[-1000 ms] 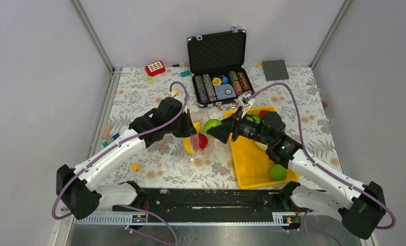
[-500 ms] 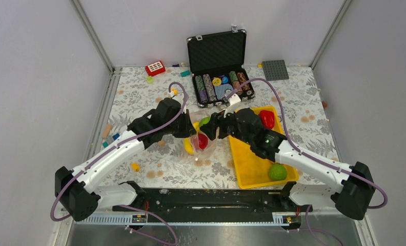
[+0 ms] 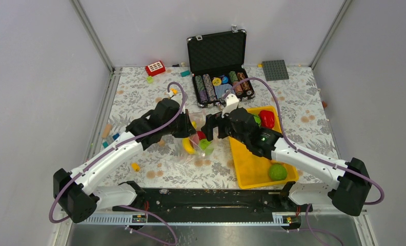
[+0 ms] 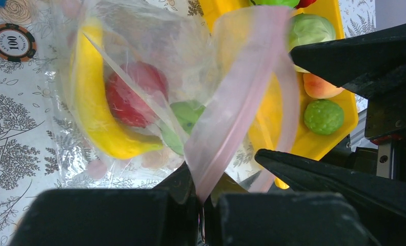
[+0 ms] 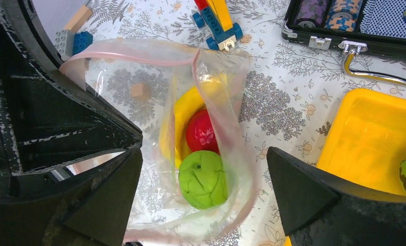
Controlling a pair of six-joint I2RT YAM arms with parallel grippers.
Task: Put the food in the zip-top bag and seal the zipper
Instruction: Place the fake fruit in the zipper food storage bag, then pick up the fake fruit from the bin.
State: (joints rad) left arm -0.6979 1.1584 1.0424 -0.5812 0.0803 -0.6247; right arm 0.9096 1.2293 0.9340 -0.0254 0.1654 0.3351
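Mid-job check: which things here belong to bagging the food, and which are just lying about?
Job: zip-top bag, its zipper clamped in the left pincer, open right pincer; banana, red fruit, green fruit inside; peach, green ball on the yellow tray.
Lying about: poker chip case, loose chip, red brick, grey baseplate, brick toy.

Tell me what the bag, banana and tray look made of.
Bag: thin clear plastic film, glossy; it crinkles and is see-through. Banana: probably moulded plastic, smooth with a soft sheen, uniform yellow. Tray: looks like rigid yellow plastic, smooth, raised rim; coated metal can't be ruled out.
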